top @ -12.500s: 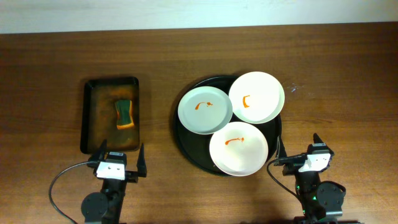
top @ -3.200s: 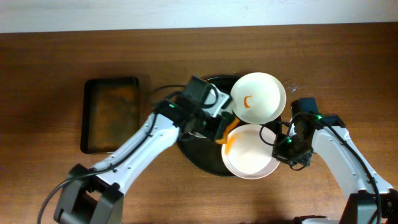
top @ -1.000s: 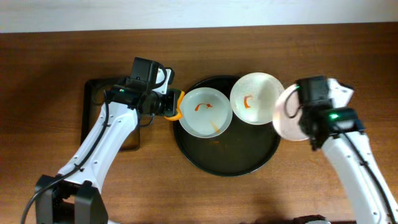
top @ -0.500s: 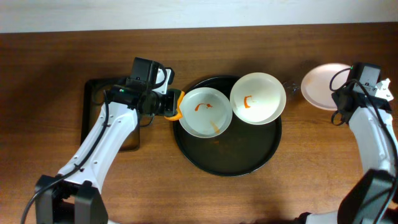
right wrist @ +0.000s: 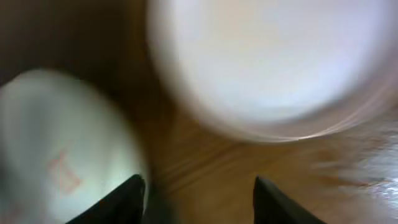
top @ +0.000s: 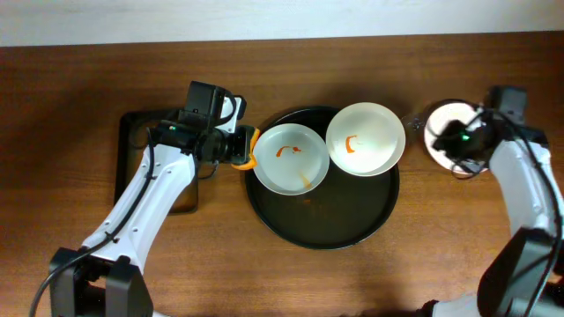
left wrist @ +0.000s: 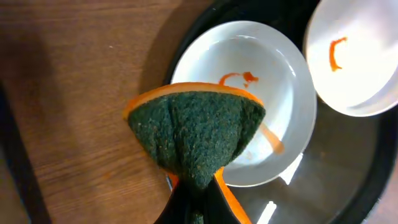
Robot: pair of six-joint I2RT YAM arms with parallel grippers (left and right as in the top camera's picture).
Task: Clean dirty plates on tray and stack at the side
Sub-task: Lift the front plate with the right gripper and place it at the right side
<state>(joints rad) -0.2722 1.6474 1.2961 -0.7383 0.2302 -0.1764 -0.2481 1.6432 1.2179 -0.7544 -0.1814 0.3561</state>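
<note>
Two white plates lie on the round black tray (top: 322, 231). The left plate (top: 291, 158) and the right plate (top: 365, 138) each carry an orange smear. A third plate (top: 441, 123), with no smear showing, rests on the table right of the tray, partly under my right arm. My right gripper (top: 454, 145) hovers over it, open and empty; the blurred right wrist view shows that plate (right wrist: 273, 62) ahead of the spread fingers. My left gripper (top: 231, 148) is shut on a green and orange sponge (left wrist: 196, 134), held at the left plate's (left wrist: 249, 99) left rim.
A dark rusty rectangular tray (top: 132, 167) lies at the left, partly under my left arm. Bare wood runs along the table's front edge and behind the round tray. The tray's front half (left wrist: 348, 186) holds nothing.
My right gripper has set the third plate down on the table right of the tray, opened and let it go, then swung back over it. The left arm has brought the sponge from the rusty tray to the left plate's rim.
</note>
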